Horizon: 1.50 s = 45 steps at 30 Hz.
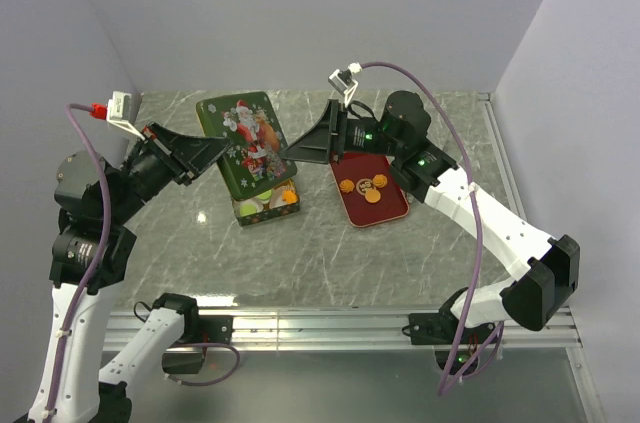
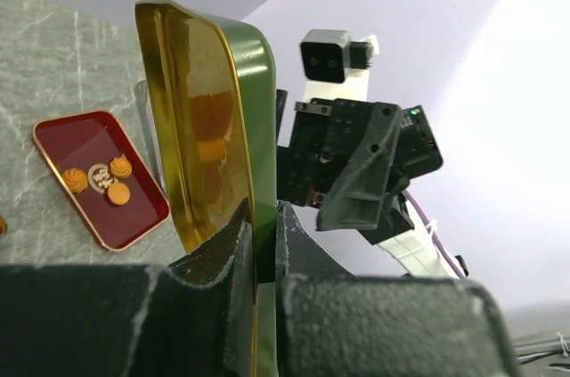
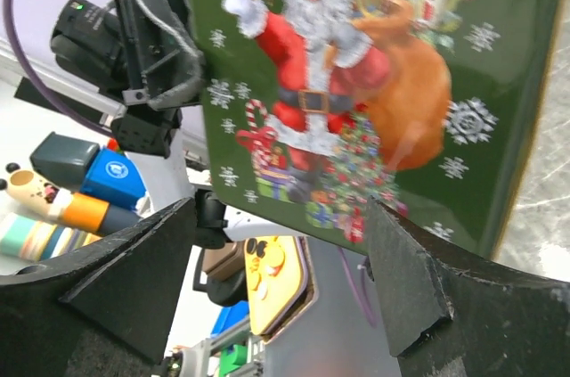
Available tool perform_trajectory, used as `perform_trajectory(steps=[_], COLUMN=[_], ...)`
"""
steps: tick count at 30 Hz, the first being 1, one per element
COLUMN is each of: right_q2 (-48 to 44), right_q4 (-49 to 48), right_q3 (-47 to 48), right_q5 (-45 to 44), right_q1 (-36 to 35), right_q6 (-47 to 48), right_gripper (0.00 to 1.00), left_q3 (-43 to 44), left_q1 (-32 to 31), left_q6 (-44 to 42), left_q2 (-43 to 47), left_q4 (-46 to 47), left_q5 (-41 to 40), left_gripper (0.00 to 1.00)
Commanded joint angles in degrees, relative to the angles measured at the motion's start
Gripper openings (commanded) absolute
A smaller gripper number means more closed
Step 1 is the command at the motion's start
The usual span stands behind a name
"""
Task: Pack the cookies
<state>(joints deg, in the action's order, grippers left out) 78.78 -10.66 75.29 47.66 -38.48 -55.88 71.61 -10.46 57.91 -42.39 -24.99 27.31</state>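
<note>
Bare marble spans the table [image 1: 330, 263] from the near rail up to two containers at mid-table. At 9 o'clock of centre, an open tin [image 1: 262, 218] holds green and orange cookies [image 1: 288, 196]. At 3 o'clock, a little apart from it, a red tray [image 1: 385, 211] carries three more orange ones and a brown-and-white one. Toward 11 o'clock of the tin, the left gripper [image 1: 205, 155] pinches one edge of the Santa lid [image 1: 240, 133], which is tilted and overhangs the tin's far half. The right gripper [image 1: 300, 148] stands spread wide at the lid's 3 o'clock edge; whether it touches cannot be told. Beyond, marble lies open to the far wall.
</note>
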Motion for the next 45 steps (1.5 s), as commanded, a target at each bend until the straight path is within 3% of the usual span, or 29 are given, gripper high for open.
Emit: perform_trajectory(steps=[1,9,21,25,32,38,41,42,45], right_q2=[-1.4,0.9,2.9,3.5,7.8,11.6,11.9,11.7,10.4], right_q4=[-1.6,-4.3,-14.9,-26.9,-51.6,-67.3,-69.0,-68.3,-64.2], right_q3=[-0.1,0.2,-2.4,-4.7,-8.2,-7.9,-8.7,-9.2,-9.8], right_q5=[-0.2,0.6,4.3,6.7,8.9,7.8,7.4,6.8,6.9], right_q1=[1.3,5.0,6.3,6.3,6.3,6.5,6.8,7.0,7.6], right_q6=[1.2,1.4,-6.7,-15.0,-31.6,-43.1,-44.0,-43.5,-40.1], right_gripper=[0.83,0.83,0.81,0.67,0.56,0.4,0.26,0.22,0.15], left_q3=[2.4,2.7,1.7,-0.2,-2.2,-3.0,-2.5,-2.7,-4.0], left_q1=[0.3,0.3,0.3,0.3,0.3,0.3,0.3,0.3,0.3], left_q6=[0.7,3.0,4.8,5.8,6.6,4.7,1.9,1.3,-0.7], left_q2=[0.6,0.6,-0.1,-0.3,-1.3,-1.8,-2.5,-2.6,-2.3], left_q4=[5.9,10.1,15.0,17.7,21.3,17.6,13.3,10.4,5.9], left_q5=[2.2,4.9,6.3,6.7,7.2,5.7,3.3,1.5,-1.2], left_gripper=[0.0,0.0,0.0,0.0,0.0,0.01,0.1,0.19,0.35])
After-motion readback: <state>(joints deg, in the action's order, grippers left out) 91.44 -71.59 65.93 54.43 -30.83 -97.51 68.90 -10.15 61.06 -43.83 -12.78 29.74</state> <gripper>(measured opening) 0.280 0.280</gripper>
